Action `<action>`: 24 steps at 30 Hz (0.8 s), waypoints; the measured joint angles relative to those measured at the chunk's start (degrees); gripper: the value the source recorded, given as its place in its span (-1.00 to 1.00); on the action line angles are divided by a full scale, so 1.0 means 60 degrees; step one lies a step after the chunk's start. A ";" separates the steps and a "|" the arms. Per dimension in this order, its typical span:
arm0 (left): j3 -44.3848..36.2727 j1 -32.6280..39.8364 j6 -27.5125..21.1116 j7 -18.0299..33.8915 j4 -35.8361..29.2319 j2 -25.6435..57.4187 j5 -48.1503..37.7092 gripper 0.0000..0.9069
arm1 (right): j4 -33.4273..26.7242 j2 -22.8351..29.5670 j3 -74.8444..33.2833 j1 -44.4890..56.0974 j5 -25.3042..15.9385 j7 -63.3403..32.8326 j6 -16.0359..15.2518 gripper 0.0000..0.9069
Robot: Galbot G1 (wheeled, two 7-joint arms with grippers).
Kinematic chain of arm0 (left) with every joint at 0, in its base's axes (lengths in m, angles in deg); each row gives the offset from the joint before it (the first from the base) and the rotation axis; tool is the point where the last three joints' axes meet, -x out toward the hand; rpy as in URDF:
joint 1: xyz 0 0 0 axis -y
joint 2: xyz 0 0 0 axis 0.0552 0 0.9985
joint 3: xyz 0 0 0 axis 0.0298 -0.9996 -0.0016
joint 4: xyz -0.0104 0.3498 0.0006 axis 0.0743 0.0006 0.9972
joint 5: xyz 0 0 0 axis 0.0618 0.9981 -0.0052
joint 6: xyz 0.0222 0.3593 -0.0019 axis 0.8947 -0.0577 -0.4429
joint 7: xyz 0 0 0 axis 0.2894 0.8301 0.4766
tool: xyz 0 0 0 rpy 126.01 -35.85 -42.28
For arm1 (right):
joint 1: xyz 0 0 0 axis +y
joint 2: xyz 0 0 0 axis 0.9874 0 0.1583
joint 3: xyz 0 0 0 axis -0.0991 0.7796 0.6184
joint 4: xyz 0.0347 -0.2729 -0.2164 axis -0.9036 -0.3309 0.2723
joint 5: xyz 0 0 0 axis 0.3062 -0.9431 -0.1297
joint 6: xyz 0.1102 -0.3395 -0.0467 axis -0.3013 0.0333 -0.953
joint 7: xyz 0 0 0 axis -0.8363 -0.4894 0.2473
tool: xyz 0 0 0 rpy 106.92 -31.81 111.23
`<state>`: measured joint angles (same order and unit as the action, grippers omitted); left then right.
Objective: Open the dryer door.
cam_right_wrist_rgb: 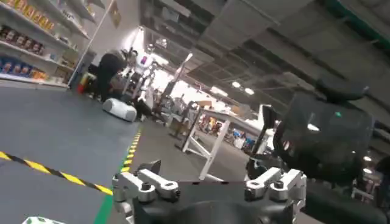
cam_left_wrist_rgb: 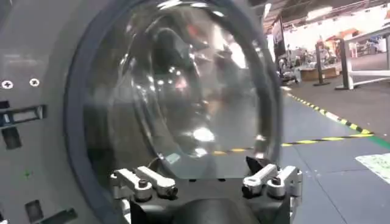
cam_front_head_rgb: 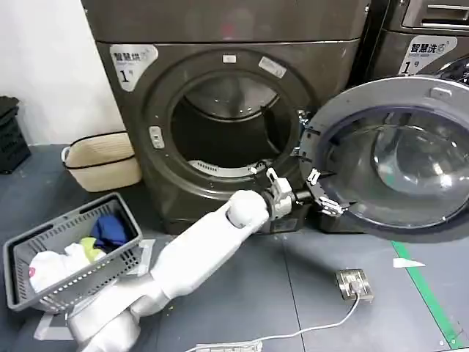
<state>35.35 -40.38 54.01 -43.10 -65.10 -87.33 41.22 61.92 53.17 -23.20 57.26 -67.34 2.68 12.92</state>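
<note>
The dryer door (cam_front_head_rgb: 344,110) stands swung wide to the right of the dark drum opening (cam_front_head_rgb: 231,125), its inner face and tinted glass bowl turned toward me. My left arm reaches from the lower left to the hinge side of the door, and the left gripper (cam_front_head_rgb: 320,192) is open at the door's lower inner edge with nothing between its fingers. In the left wrist view the glass bowl (cam_left_wrist_rgb: 183,91) looms right in front of the open left gripper (cam_left_wrist_rgb: 207,181). The right gripper (cam_right_wrist_rgb: 207,185) is open, held on nothing, and faces out into the room.
A grey plastic basket (cam_front_head_rgb: 69,218) with laundry sits on the floor at the front left, and a woven basket (cam_front_head_rgb: 102,161) stands by the wall. A second machine (cam_front_head_rgb: 425,37) stands behind the open door. A small metal device (cam_front_head_rgb: 354,284) with a cable lies by green floor tape (cam_front_head_rgb: 429,297).
</note>
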 joint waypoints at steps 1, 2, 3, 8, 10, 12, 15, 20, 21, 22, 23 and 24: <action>0.0000 0.0003 0.0001 -0.0005 0.0006 -0.0013 -0.0008 1.00 | 0.0000 -0.0008 0.0004 -0.0008 0.0002 0.0001 -0.0005 1.00; 0.0002 0.0008 0.0002 -0.0007 0.0012 -0.0022 -0.0013 1.00 | 0.0000 -0.0017 0.0006 -0.0012 0.0001 0.0007 -0.0005 1.00; 0.0003 0.0017 0.0005 -0.0010 0.0027 -0.0031 -0.0019 1.00 | 0.0003 -0.0022 0.0012 -0.0012 0.0001 0.0010 -0.0005 1.00; 0.0004 0.0026 0.0006 -0.0019 0.0078 -0.0041 -0.0025 1.00 | 0.0003 -0.0044 0.0030 -0.0019 0.0001 0.0018 -0.0006 1.00; 0.0008 -0.0026 -0.0116 -0.0005 0.0005 0.0015 -0.0028 1.00 | 0.0011 -0.0044 0.0038 -0.0019 0.0001 0.0035 -0.0008 1.00; 0.0025 -0.0125 -0.0387 0.0053 -0.0163 0.0128 -0.0092 1.00 | 0.0064 -0.0032 0.0039 -0.0011 0.0001 0.0052 -0.0010 1.00; 0.0145 -0.0336 -0.0934 0.0239 -0.0619 0.0435 -0.0154 1.00 | 0.0128 -0.0015 0.0039 0.0005 0.0006 0.0079 -0.0017 1.00; 0.0533 -0.0872 -0.2011 0.0666 -0.1860 0.1334 -0.0290 1.00 | 0.0218 -0.0015 0.0073 -0.0016 0.0021 0.0125 -0.0022 1.00; 0.0622 -0.0999 -0.2174 0.0716 -0.2118 0.1539 -0.0378 1.00 | 0.0232 -0.0019 0.0084 -0.0035 0.0026 0.0130 -0.0022 1.00; 0.0718 -0.1131 -0.2383 0.0788 -0.2412 0.1746 -0.0453 1.00 | 0.0253 -0.0025 0.0098 -0.0056 0.0043 0.0130 -0.0029 1.00; 0.0832 -0.1290 -0.2611 0.0914 -0.2751 0.2007 -0.0587 1.00 | 0.0298 -0.0025 0.0116 -0.0087 0.0062 0.0129 -0.0062 1.00; 0.0946 -0.1417 -0.2764 0.1013 -0.3029 0.2237 -0.0696 1.00 | 0.0347 -0.0026 0.0155 -0.0107 0.0075 0.0130 -0.0076 1.00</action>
<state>41.02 -48.88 37.43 -37.02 -83.28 -73.91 37.04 64.01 53.02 -22.27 56.61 -66.89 3.46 12.46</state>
